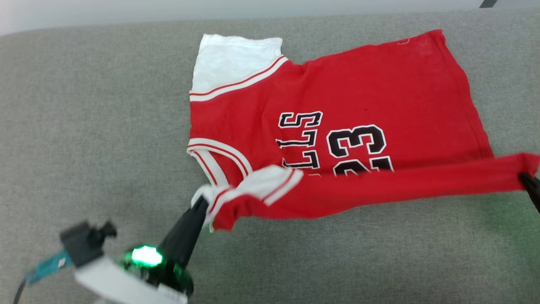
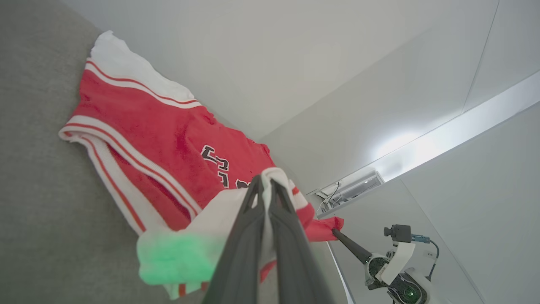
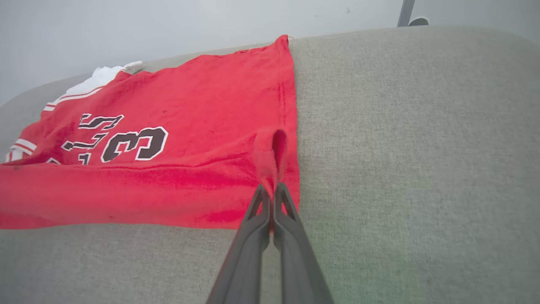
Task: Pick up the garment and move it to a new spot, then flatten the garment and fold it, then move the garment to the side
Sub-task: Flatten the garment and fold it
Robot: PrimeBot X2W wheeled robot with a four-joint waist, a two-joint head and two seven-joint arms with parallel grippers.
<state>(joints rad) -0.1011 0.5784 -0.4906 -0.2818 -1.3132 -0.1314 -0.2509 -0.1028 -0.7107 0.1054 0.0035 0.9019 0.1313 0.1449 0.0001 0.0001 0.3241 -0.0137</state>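
The garment (image 1: 350,105), a red jersey with white sleeves and black "23" lettering, lies spread on the grey cushion (image 1: 84,126). Its near long edge is lifted and stretched between my two grippers. My left gripper (image 1: 202,204) is shut on the near white sleeve at the shoulder end; in the left wrist view the sleeve cloth (image 2: 202,236) is pinched between the dark fingers (image 2: 270,185). My right gripper (image 1: 525,176) is shut on the red hem corner at the right edge. In the right wrist view its fingertips (image 3: 270,190) clamp a puckered fold of red fabric (image 3: 126,190).
Grey cushion surface extends left of the garment and in front of it (image 1: 337,261). A pale wall (image 1: 126,12) runs behind the cushion's far edge. The right arm (image 2: 396,266) shows in the left wrist view at lower right.
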